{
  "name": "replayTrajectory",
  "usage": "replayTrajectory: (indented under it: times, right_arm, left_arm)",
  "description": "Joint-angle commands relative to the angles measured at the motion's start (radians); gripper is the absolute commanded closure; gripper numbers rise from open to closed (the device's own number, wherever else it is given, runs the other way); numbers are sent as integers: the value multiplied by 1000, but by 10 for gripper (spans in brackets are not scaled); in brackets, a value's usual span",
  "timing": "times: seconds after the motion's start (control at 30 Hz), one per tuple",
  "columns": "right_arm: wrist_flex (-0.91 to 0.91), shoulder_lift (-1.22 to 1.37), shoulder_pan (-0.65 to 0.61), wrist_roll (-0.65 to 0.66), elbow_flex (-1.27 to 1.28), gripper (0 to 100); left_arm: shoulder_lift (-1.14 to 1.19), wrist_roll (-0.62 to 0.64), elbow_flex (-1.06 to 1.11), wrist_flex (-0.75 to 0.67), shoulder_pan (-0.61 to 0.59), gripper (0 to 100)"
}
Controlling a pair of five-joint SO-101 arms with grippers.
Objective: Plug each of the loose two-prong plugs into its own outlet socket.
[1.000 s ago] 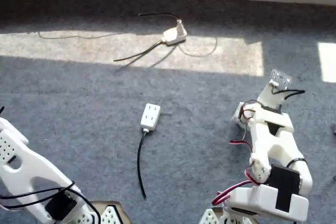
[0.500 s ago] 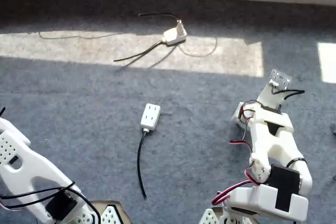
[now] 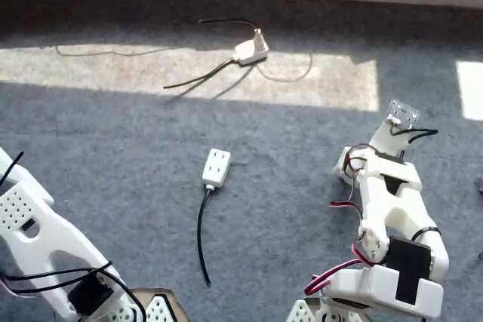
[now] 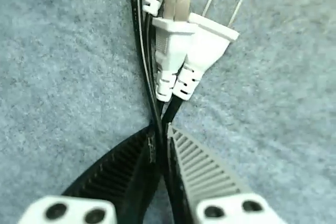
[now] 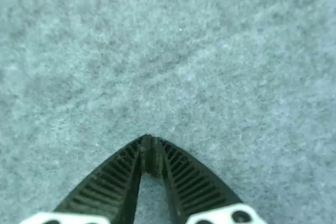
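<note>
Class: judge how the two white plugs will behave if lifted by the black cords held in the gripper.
The plugs will probably droop and swing, since the left gripper pinches only thin cords behind them. They look light and rigid. The thin prongs might bend if pushed in askew.

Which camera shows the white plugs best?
The left wrist view: both two-prong plugs lie close up, prongs clear, black cords in the left gripper. The high view offers the outlet block; the right wrist view, carpet.

The grey carpeted surface (image 3: 113,148) carried a white rectangular outlet block (image 3: 216,167) with black cord (image 3: 201,239); well apart, a white adapter (image 3: 251,50) in sunlight
</note>
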Motion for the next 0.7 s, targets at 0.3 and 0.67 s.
replayTrajectory:
  times: [0.3, 0.67]
  right_arm:
    - [-21, -2, 1, 2, -27, 992]
    - [-21, -2, 1, 2, -30, 992]
  left_arm:
    - [19, -103, 2, 273, 90, 993]
    - [18, -261, 7, 279, 94, 994]
